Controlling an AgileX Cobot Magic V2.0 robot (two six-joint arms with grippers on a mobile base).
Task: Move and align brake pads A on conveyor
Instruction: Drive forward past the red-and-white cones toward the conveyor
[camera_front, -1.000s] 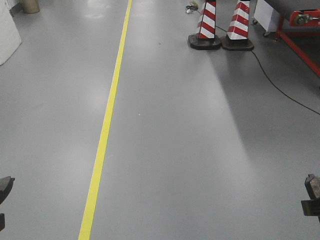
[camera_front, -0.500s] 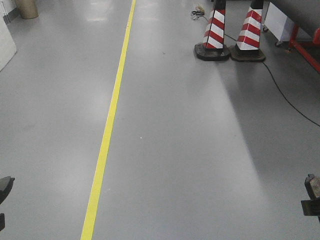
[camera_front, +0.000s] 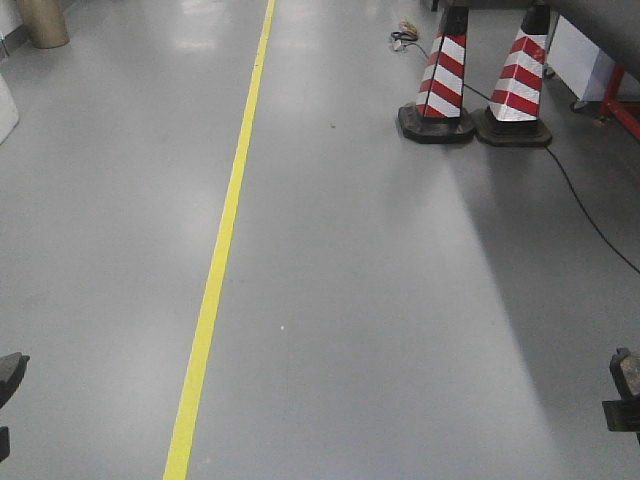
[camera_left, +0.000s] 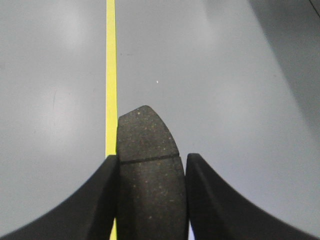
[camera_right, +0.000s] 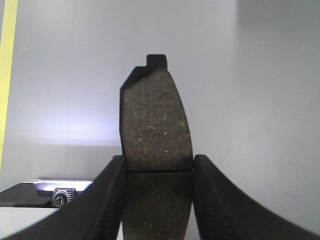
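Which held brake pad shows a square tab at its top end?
The pad in the right gripper; the pad in the left gripper ends rounded.

Cones (camera_front: 437, 75) right of floor line (camera_front: 225, 230), perhaps conveyor (camera_front: 600, 18) behind.

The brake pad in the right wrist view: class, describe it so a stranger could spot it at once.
Above the grey floor, right of the yellow line, the right end effector pinches a speckled dark brake pad. Unlike the rounded pad in the left end effector, this one ends in a small square tab.
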